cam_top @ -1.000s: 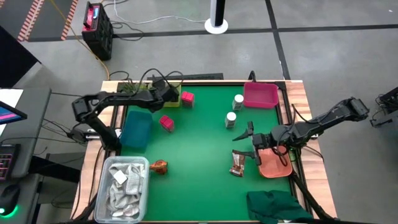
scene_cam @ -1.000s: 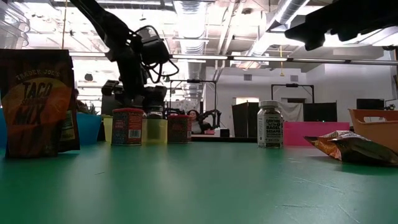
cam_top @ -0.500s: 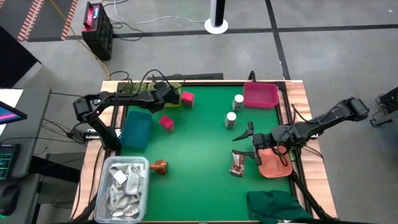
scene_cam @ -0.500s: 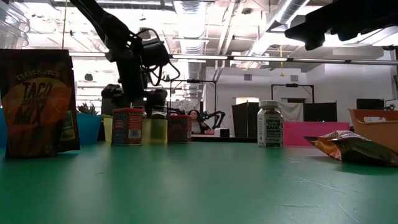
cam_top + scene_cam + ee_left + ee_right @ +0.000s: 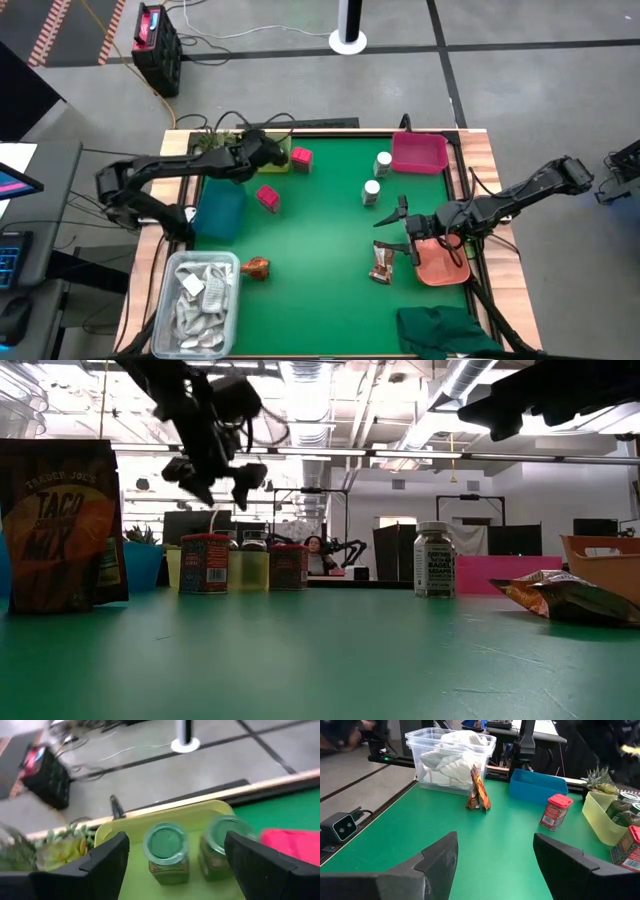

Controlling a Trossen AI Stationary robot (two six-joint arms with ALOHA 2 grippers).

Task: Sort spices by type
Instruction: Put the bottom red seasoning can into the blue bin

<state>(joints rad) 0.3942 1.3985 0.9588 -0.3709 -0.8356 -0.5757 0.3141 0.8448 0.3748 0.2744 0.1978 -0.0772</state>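
Two green jars (image 5: 165, 852) (image 5: 220, 845) stand upright in a yellow tray (image 5: 277, 162) at the far left. My left gripper (image 5: 262, 152) (image 5: 215, 468) hovers open above them, touching nothing. One pink pack (image 5: 300, 157) stands beside the tray, the other (image 5: 267, 197) nearer the blue tray. Two white-capped bottles (image 5: 383, 163) (image 5: 371, 192) stand left of the pink tray. One brown sachet (image 5: 383, 262) lies flat; another (image 5: 257, 267) stands upright by the tub. My right gripper (image 5: 405, 232) waits open above the flat sachet.
A blue tray (image 5: 220, 208) sits at the left and a pink tray (image 5: 418, 153) at the far right. An orange tray (image 5: 440, 262) is under the right arm. A clear tub of white rags (image 5: 197, 305) and a dark green cloth (image 5: 445, 330) lie at the near edge.
My left gripper has risen from low over the yellow tray to well above it and drawn back a little toward the table's left. The green jars stay standing in the tray.
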